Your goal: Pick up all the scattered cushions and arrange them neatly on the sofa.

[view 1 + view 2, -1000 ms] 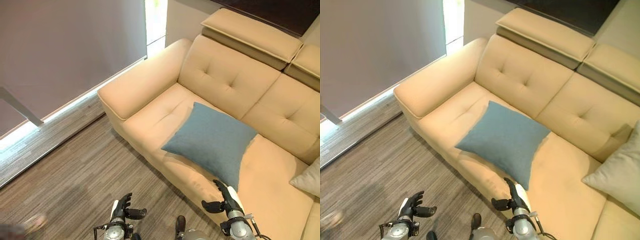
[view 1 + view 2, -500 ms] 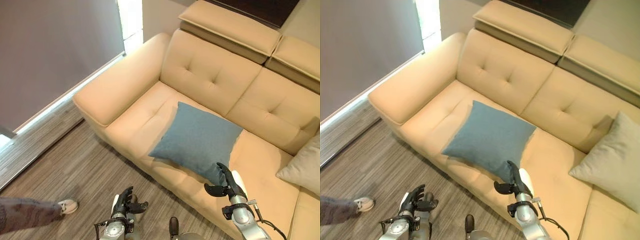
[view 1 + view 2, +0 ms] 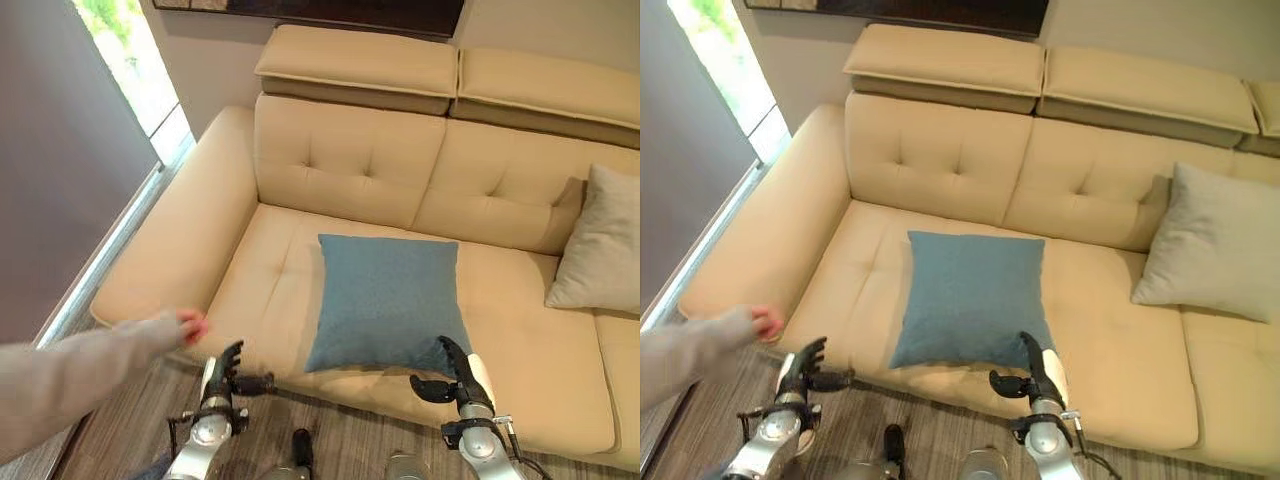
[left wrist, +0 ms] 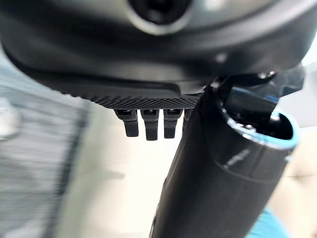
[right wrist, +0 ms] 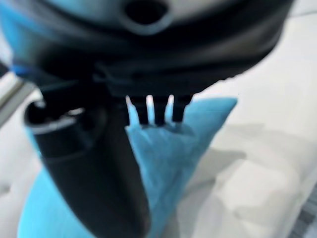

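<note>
Presently, blue cushion (image 3: 385, 300) lies flat on the sofa (image 3: 330, 160) seat, grey cushion (image 3: 600, 245) leans on the backrest. My right hand (image 3: 458, 372), fingers straight and empty, is at the blue cushion's near corner; left hand (image 3: 222, 372) open, idle. Straightening remains, I judge.

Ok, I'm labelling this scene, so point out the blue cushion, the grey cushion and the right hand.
blue cushion (image 3: 975, 295), right eye view, middle of its top face.
grey cushion (image 3: 1220, 245), right eye view, centre of its front.
right hand (image 3: 1038, 372), right eye view, on the palm.
</note>
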Controlling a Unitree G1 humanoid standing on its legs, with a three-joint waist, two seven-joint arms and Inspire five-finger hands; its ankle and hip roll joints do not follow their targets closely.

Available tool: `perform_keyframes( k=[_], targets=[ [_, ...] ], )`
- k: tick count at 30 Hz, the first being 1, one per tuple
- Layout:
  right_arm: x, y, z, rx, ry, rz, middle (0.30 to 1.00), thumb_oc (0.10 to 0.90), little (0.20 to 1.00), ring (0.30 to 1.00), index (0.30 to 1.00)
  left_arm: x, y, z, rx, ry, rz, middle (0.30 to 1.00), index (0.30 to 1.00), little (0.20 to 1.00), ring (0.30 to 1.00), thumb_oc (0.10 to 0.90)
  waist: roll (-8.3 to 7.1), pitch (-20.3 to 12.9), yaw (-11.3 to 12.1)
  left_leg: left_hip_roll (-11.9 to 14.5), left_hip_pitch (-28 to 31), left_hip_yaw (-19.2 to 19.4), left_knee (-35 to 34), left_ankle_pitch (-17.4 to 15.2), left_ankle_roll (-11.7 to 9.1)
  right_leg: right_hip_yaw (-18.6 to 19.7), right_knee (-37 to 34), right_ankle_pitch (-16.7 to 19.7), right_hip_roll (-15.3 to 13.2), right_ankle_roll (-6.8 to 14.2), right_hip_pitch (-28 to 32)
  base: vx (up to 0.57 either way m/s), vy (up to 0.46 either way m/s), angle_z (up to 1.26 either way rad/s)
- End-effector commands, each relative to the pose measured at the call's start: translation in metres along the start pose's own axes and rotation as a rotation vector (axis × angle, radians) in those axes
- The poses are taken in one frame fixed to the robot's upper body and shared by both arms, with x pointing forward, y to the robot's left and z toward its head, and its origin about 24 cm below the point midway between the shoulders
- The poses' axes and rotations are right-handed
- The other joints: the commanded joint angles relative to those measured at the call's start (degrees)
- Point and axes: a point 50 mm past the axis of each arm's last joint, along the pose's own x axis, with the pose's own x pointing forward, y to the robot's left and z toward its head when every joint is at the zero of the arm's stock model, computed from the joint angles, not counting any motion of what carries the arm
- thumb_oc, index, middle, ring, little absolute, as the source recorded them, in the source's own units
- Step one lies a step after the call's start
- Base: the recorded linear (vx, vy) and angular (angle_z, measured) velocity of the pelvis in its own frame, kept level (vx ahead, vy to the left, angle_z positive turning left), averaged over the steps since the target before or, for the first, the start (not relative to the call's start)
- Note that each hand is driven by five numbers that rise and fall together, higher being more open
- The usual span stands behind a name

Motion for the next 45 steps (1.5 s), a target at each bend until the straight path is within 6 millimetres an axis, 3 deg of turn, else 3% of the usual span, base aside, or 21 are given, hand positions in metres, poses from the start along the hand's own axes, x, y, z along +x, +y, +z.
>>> perform_keyframes(
  k=[1, 5, 12, 19, 22, 24, 28, 38, 43, 45],
  targets=[
    [0.007, -0.05, 0.01, 0.04, -0.066, -0.244, 0.9, 0.8, 0.9, 0.9, 0.9, 0.0, 0.012, 0.028, -0.075, -0.153, 0.081, 0.9, 0.9, 0.9, 0.9, 0.8, 0.24, -4.85, -1.25, 1.15, -0.1, -4.29, 1.38, -7.96, -3.81, -0.37, -4.01, 3.08, 1.57, 0.44, 1.47, 0.11, -0.037, -0.15],
    [0.005, -0.069, 0.01, 0.087, -0.065, -0.35, 0.9, 0.8, 0.9, 0.9, 0.9, 0.0, 0.014, 0.021, -0.061, -0.127, 0.087, 0.9, 0.9, 0.9, 0.9, 0.8, -0.42, -6.58, -1.02, 0.92, 0.94, -2.76, 0.72, -8.46, -4.04, -0.75, -7.1, 5.5, 1.21, 1.7, 3.19, 0.13, -0.078, -0.18],
    [0.027, -0.046, 0.002, 0.154, 0.055, -0.23, 0.9, 0.8, 0.9, 0.9, 0.9, 0.006, -0.009, -0.006, -0.074, 0.042, 0.04, 0.9, 0.9, 0.9, 0.9, 0.8, -0.78, -8.38, -0.48, 2.19, 2.46, -2.38, 0.05, -8.93, -5.44, -1.34, -9.77, 3.68, 2.69, 1.24, 5.87, 0.11, -0.102, -0.13],
    [0.038, -0.022, 0.021, 0.238, 0.042, -0.148, 0.9, 0.8, 0.9, 0.9, 0.9, 0.011, -0.036, -0.012, -0.194, 0.15, 0.035, 0.9, 0.9, 0.9, 0.9, 0.8, -0.45, -8.98, -0.53, 3.78, 1.36, -2.94, 0.05, -8.73, -6.99, -2.1, -12.44, 2.8, 4.15, 0.25, 6.36, 0.09, -0.102, 0.09],
    [0.043, -0.012, 0.04, 0.339, 0.013, -0.13, 0.9, 0.8, 0.9, 0.9, 0.9, 0.02, -0.047, 0.002, -0.278, 0.156, 0.041, 0.9, 0.9, 0.9, 0.9, 0.8, 0.11, -8.23, -1.09, 4.1, -0.61, -3.09, 0.05, -8.19, -7.66, -1.99, -13.07, 2.83, 4.55, -0.05, 5.12, -0.03, -0.084, 0.09],
    [0.048, -0.008, 0.056, 0.425, -0.01, -0.127, 0.9, 0.8, 0.9, 0.9, 0.9, 0.026, -0.06, 0.022, -0.318, 0.12, 0.015, 0.9, 0.9, 0.9, 0.9, 0.8, 1.17, -6.31, -1.67, 4.39, -3.84, -3.76, 0.05, -7.51, -8.08, -1.67, -12.98, 2.79, 4.94, -0.59, 1.87, -0.17, -0.054, 0.1],
    [0.056, -0.006, 0.078, 0.492, -0.053, -0.121, 0.9, 0.8, 0.9, 0.9, 0.9, 0.033, -0.068, 0.047, -0.334, 0.058, -0.01, 0.9, 0.9, 0.9, 0.9, 0.8, 2.45, -3.29, -1.72, 4.61, -8.51, -4.04, 0.05, -6.0, -8.34, -0.97, -12.08, 2.99, 5.53, -1.23, -3.02, -0.15, -0.016, 0.17],
    [0.046, -0.003, 0.072, 0.499, -0.066, -0.09, 0.9, 0.8, 0.9, 0.9, 0.9, 0.028, -0.065, 0.046, -0.308, 0.014, -0.048, 0.9, 0.9, 0.9, 0.9, 0.8, 2.53, -3.22, -1.32, 4.91, -8.37, -3.84, 0.05, -5.87, -8.07, -0.58, -10.38, 1.56, 5.99, -1.76, -3.45, 0.03, -0.01, -0.01],
    [0.042, -0.011, 0.064, 0.492, -0.083, -0.085, 0.9, 0.8, 0.9, 0.9, 0.9, 0.027, -0.052, 0.046, -0.295, -0.018, -0.025, 0.9, 0.9, 0.9, 0.9, 0.8, 1.92, -4.36, -1.46, 4.95, -5.07, -3.93, 0.05, -6.89, -7.99, -1.01, -10.56, 0.75, 5.98, -1.53, 0.09, 0.1, -0.02, 0.0],
    [0.043, -0.015, 0.066, 0.46, -0.105, -0.08, 0.9, 0.8, 0.9, 0.9, 0.9, 0.027, -0.038, 0.042, -0.282, -0.034, 0.022, 0.9, 0.9, 0.9, 0.9, 0.8, 1.45, -5.53, -0.84, 4.86, -3.37, -4.37, 0.05, -7.33, -8.01, -1.52, -11.19, 0.41, 5.94, -1.41, 2.64, 0.11, -0.024, 0.01]
  ],
)
